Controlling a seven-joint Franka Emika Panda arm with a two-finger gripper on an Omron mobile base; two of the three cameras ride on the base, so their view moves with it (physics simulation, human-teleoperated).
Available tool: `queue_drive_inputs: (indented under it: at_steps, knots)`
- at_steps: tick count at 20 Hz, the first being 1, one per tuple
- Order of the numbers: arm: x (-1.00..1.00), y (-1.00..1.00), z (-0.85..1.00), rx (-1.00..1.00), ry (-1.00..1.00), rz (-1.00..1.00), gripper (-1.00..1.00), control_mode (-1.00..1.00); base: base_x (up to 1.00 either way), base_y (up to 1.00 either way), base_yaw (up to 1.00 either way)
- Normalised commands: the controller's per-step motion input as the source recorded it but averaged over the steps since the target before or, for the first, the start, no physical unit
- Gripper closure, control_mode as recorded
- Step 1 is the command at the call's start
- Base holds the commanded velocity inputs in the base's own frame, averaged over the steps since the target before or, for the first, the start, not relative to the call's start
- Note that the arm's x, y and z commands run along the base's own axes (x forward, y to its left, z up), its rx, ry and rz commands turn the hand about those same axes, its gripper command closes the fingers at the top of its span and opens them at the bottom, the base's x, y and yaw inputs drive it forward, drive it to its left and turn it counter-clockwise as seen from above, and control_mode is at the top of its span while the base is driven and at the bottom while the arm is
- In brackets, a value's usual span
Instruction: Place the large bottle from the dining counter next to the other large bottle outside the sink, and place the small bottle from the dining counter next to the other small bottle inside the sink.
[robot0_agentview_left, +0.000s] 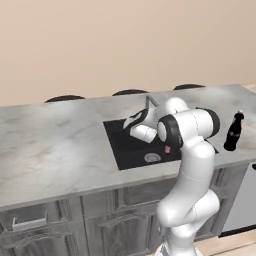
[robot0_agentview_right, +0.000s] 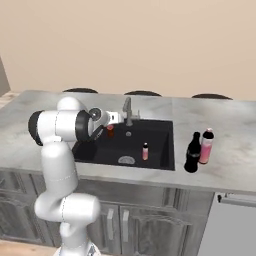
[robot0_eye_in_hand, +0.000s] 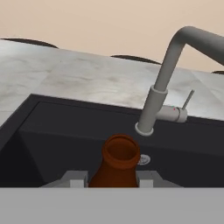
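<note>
Held the short brown glass bottle (robot0_eye_in_hand: 117, 162) by its neck, jaws of the white arm's two-finger gripper (robot0_eye_in_hand: 112, 178) pinched against either side of it, open mouth up, over the left part of the black rectangular sink (robot0_agentview_right: 160, 129). Seen in the right base view as a small red-labelled shape (robot0_agentview_right: 110, 131) at the hand, just left of the slim silver gooseneck faucet (robot0_agentview_right: 128, 111). Judged roughly three quarters through the job. Already stood the tall near-black cola-style bottle with greyish-white band (robot0_agentview_right: 193, 153) on the light grey marble-patterned countertop (robot0_agentview_right: 235, 145), outside the basin to its right, just beside and apparently touching the tall bottle with the pale orange-pink label (robot0_agentview_right: 206, 146); counted that half as done. Left still: lowering the brown bottle to the basin floor beside the short pale pink bottle with a dark cap (robot0_agentview_right: 145, 151), which stood upright near the drain, right of and nearer than the hand, well apart from the carried bottle. Needed a shift rightward and down before release, with care around the faucet neck close by. Could not read any brand or lettering on any label; only colour bands made out, print too small and blurred.
</note>
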Motion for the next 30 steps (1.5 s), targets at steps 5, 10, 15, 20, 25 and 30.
queue_drive_inputs:
  at_steps: [5,10,15,20,25,30]
  knots:
    - [0.00,0.00,0.00,0.00,0.00,0.00,1.00,1.00,0.37,0.35,-0.06]
    - [0.00,0.00,0.00,0.00,0.00,0.00,1.00,1.00,0.38,0.34,-0.06]
    - [0.00,0.00,0.00,0.00,0.00,0.00,1.00,1.00,0.30,0.14,-0.03]
    - [0.00,0.00,0.00,0.00,0.00,0.00,1.00,1.00,0.10,0.00,0.00]
    - [0.00,0.00,0.00,0.00,0.00,0.00,1.00,1.00,0.00,0.00,0.00]
    - [0.00,0.00,0.00,0.00,0.00,0.00,1.00,-1.00,0.00,0.00,0.00]
